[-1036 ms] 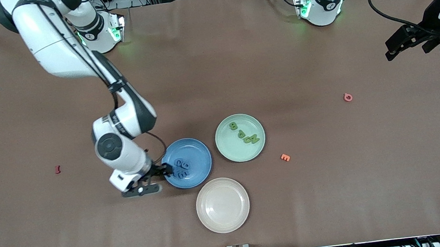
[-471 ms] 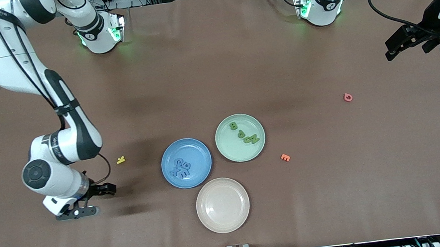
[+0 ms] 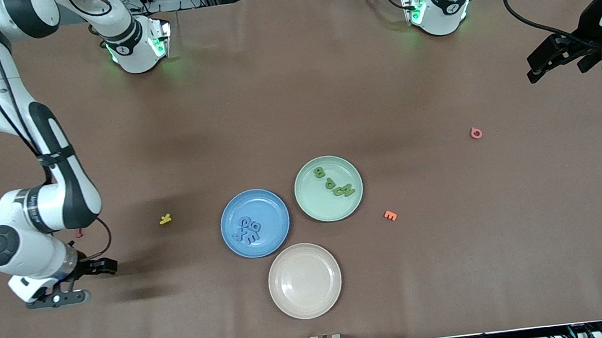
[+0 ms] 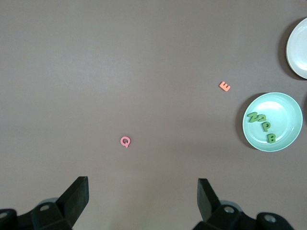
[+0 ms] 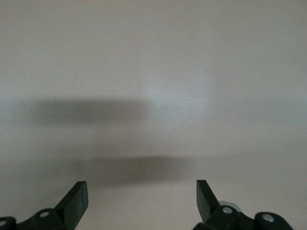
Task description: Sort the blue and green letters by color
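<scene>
Several blue letters [image 3: 247, 229] lie in the blue plate [image 3: 268, 201]. Several green letters [image 3: 335, 183] lie in the pale green plate [image 3: 314, 207] beside it; the left wrist view also shows them [image 4: 262, 125] in that plate [image 4: 288, 103]. My right gripper [image 3: 108, 266] is open and empty, low over bare table toward the right arm's end, well apart from the blue plate; its wrist view [image 5: 142, 187] shows only table and shadow. My left gripper [image 3: 532, 70] is open and empty, held high over the left arm's end of the table [image 4: 143, 184], where it waits.
An empty cream plate [image 3: 304, 280] lies nearer the front camera than the two other plates. A yellow K [image 3: 165, 219] lies between my right gripper and the blue plate, and a dark red character lies right by that gripper. An orange E [image 3: 390, 215] and a pink character [image 3: 476, 133] lie toward the left arm's end.
My right gripper has pulled away from the blue plate toward the right arm's end of the table, empty. The yellow K is uncovered. The left arm has not moved.
</scene>
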Tool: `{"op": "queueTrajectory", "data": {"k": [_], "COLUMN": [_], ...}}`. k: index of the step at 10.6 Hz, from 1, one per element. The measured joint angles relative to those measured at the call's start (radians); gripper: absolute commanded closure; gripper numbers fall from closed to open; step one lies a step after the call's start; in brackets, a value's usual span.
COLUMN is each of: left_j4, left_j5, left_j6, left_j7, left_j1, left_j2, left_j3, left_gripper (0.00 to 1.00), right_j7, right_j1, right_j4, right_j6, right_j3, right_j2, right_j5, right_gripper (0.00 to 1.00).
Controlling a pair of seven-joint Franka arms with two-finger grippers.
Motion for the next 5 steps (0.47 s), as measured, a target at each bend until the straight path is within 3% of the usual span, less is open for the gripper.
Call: {"op": "queueTrajectory", "data": {"k": [2,5], "left_j4": [0.001,0.003], "left_j5": [0.000,0.000], "left_j6": [0.000,0.000], "left_j7": [0.000,0.000], "left_j1": [0.000,0.000], "left_j2": [0.000,0.002], "left_j3": [0.000,0.000], "left_gripper": [0.00,0.00], "right_j7": [-0.004,-0.004], "right_j1": [-0.009,-0.003], "right_j4": [0.020,0.031], "right_j6": [-0.108,-0.335], "right_j3": [0.001,0.017], "right_j2": [-0.059,-0.223], "right_j5": [0.000,0.000], "right_gripper": [0.00,0.00]}}
